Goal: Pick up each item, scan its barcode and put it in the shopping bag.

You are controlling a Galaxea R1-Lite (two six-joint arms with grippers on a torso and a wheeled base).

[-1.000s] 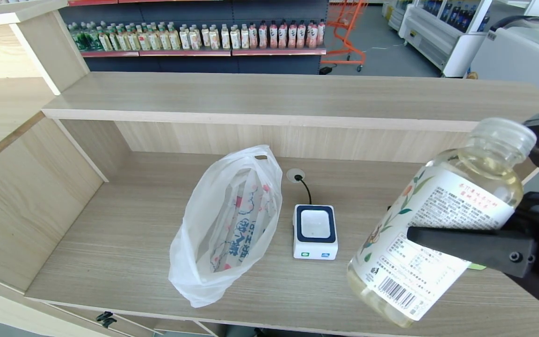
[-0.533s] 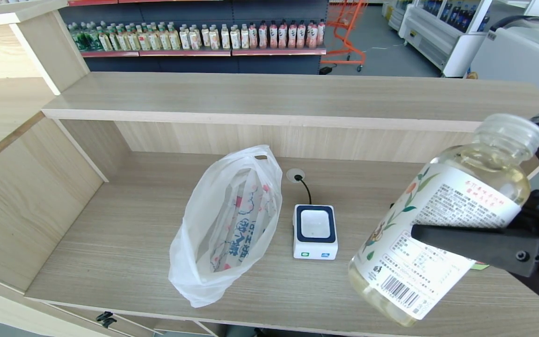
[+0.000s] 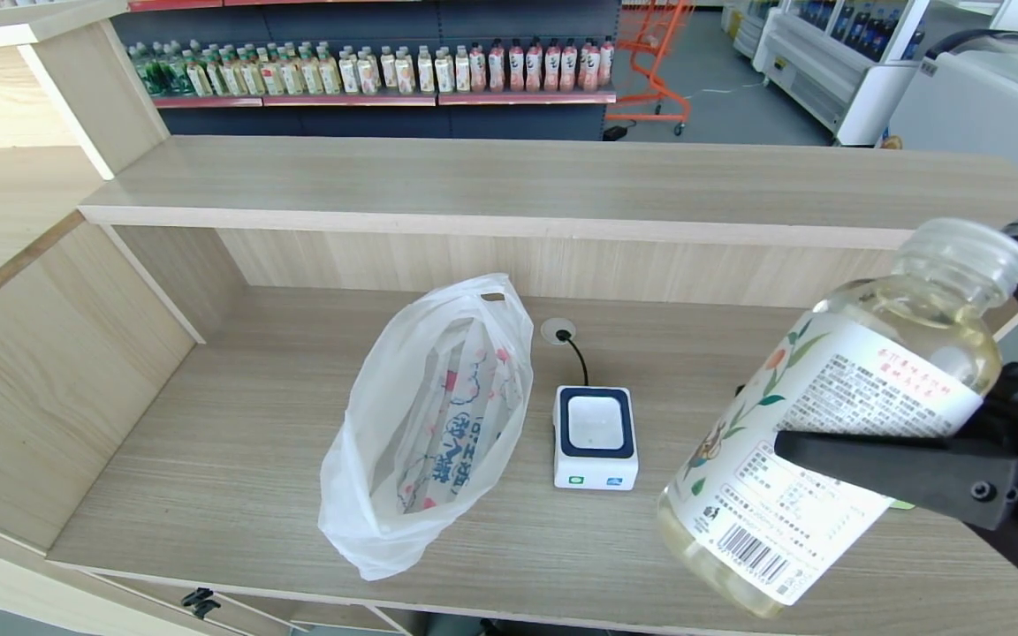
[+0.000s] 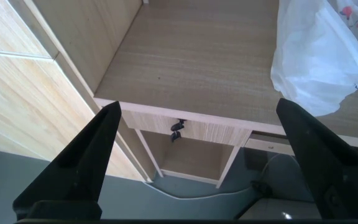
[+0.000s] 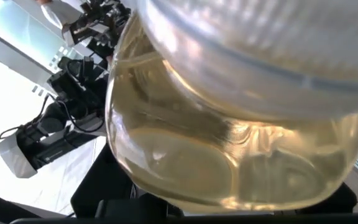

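1. The right gripper (image 3: 765, 420) is clamped across the middle of the bottle (image 3: 845, 389). It holds the bottle in the air over the right front part of the bench (image 3: 235, 459). The bottle is tilted, with its cap (image 3: 964, 252) toward the back right and its base toward the front edge.
2. The step in hand looks like the scan. The barcode (image 3: 752, 549) sits near the bottle's base and faces up, away from the scanner (image 3: 595, 437).
3. To scan well, carry the bottle left until the barcode is over the scanner's window. Then roll the wrist so the code turns down to face it squarely.
4. The near finger (image 3: 889, 473) crosses the label just above the barcode, so the grip should not slip lower and cover it.
5. The pale liquid is likely to slosh, so a slow turn and a short, steady hold should help.
6. The scanner is mid-bench, just beside the bag (image 3: 359, 459). The bag lies with its mouth toward the back, so the drop after scanning is a short move.
7. The left gripper (image 4: 194, 168) hangs off the front edge near the bag, fingers wide apart and holding nothing.
8. The label carries a flower drawing, red lines and blocks of small dark print. The bag shows blue characters and pink marks.
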